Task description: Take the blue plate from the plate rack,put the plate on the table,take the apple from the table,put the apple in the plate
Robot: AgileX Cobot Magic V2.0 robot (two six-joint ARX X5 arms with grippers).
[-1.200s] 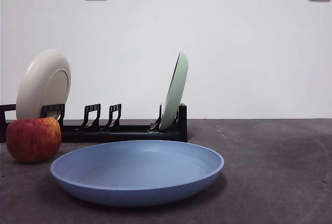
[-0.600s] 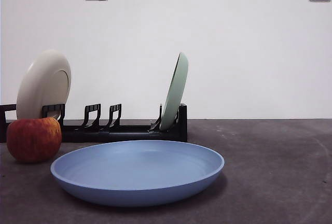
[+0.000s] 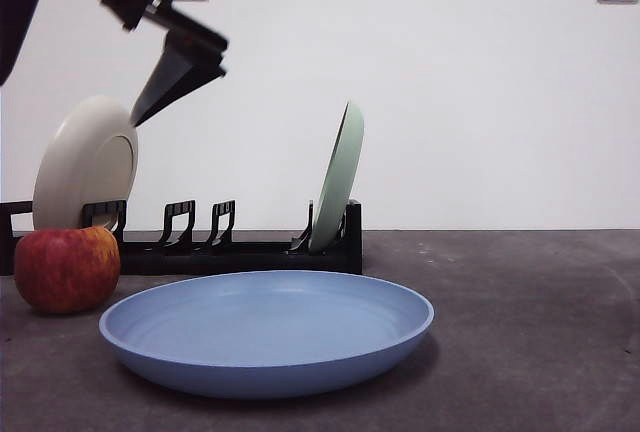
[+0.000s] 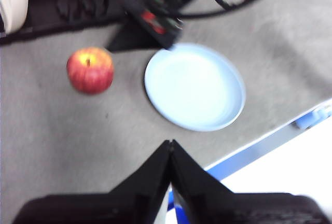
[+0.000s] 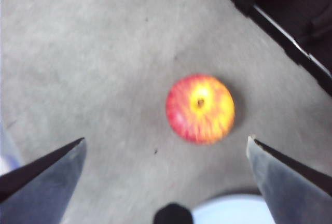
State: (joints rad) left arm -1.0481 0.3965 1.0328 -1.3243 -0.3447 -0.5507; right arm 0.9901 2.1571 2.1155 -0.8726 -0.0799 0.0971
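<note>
Descending: right gripper [image 5: 166, 151] over apple [image 5: 200, 108].

The right gripper [image 3: 150, 82], a black two-jawed tool that a second ago showed only as a dark tip at the front view's upper right corner and half a second ago crossed the top edge, has come down at the upper left. Its jaws now stand wide apart above the round red, yellow-streaked apple [image 5: 200, 108], which lies between them, untouched.

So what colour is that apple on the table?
The apple is red with yellow streaks, yellowest around the stem; the right wrist view shows it best.
</note>
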